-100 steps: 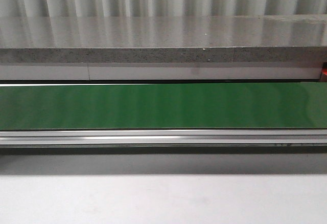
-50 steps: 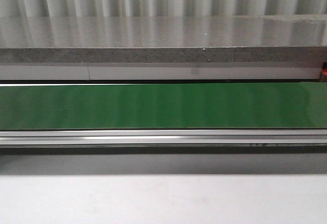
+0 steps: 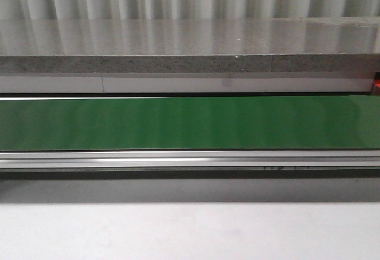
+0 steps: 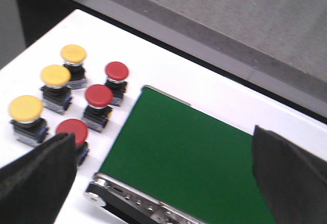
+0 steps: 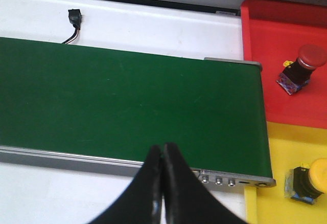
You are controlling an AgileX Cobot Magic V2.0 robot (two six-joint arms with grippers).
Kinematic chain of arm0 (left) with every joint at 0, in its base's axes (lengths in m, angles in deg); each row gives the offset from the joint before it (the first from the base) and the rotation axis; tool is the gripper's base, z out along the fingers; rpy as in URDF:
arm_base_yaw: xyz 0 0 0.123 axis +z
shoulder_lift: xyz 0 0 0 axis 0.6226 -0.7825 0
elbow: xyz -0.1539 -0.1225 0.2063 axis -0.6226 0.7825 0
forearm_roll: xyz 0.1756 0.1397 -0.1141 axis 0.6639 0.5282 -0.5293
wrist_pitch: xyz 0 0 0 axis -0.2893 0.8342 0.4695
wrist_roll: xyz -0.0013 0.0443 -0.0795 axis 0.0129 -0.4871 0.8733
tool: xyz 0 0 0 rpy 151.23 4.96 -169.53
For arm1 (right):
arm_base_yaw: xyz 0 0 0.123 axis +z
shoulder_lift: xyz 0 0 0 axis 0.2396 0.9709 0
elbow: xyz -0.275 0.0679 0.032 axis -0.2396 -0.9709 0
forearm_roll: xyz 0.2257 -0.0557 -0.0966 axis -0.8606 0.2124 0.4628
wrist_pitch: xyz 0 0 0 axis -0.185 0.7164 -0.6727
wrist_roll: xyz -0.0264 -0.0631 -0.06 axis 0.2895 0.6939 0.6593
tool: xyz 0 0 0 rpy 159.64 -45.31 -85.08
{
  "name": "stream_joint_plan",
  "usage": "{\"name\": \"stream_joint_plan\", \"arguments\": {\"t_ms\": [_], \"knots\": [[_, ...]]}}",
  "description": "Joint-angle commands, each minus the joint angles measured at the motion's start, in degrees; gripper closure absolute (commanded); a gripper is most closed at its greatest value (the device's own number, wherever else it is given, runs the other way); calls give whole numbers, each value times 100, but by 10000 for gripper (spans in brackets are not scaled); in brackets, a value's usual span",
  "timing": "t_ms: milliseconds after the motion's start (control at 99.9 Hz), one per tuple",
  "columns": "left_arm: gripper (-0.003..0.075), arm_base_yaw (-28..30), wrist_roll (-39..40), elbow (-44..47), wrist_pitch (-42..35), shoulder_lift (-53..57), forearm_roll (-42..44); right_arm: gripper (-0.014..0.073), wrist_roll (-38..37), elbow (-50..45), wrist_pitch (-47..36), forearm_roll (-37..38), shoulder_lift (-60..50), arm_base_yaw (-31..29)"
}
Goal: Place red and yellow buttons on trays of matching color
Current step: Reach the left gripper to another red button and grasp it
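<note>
- Left claw (image 4: 163,183): fingers wide apart and empty, dark pads at the lower left and lower right corners of the left wrist frame.
- Six buttons stand on the white worktop (image 4: 168,75) at the left of that frame, beside the end of the green belt (image 4: 189,157): three yellow buttons (image 4: 55,75) and three red buttons (image 4: 98,95).
- The nearest red one (image 4: 72,130) sits just beside the left pad, so the left arm looks the likelier to take it.
- Right claw (image 5: 162,183): fingers pressed together, holding nothing, at the lower middle of the right wrist frame over the belt's edge.
- Red tray (image 5: 265,70), upper right of that frame, holds one red button (image 5: 301,68) lying tilted; yellow tray (image 5: 276,183), lower right, holds one yellow button (image 5: 311,178).
- The front view shows only the belt, no buttons.
</note>
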Motion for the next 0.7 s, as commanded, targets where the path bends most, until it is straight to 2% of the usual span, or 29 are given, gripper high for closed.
{"name": "stream_joint_plan", "arguments": {"t_ms": [0, 130, 230, 490, 691], "knots": [[71, 499, 124, -277, -295, -353, -24, 661, 57, 142, -404, -14, -30, -11], [71, 1193, 124, -291, -295, -1005, -307, 661, 57, 142, -404, -14, -30, -11], [71, 1487, 46, -339, -295, -1572, -473, 661, 57, 142, -404, -14, -30, -11], [71, 1541, -395, -1108, 12, -2982, -486, 661, 57, 142, -404, -14, -30, -11], [71, 1541, -420, -1767, 373, -3899, -498, 661, 57, 142, -404, -14, -30, -11]]}}
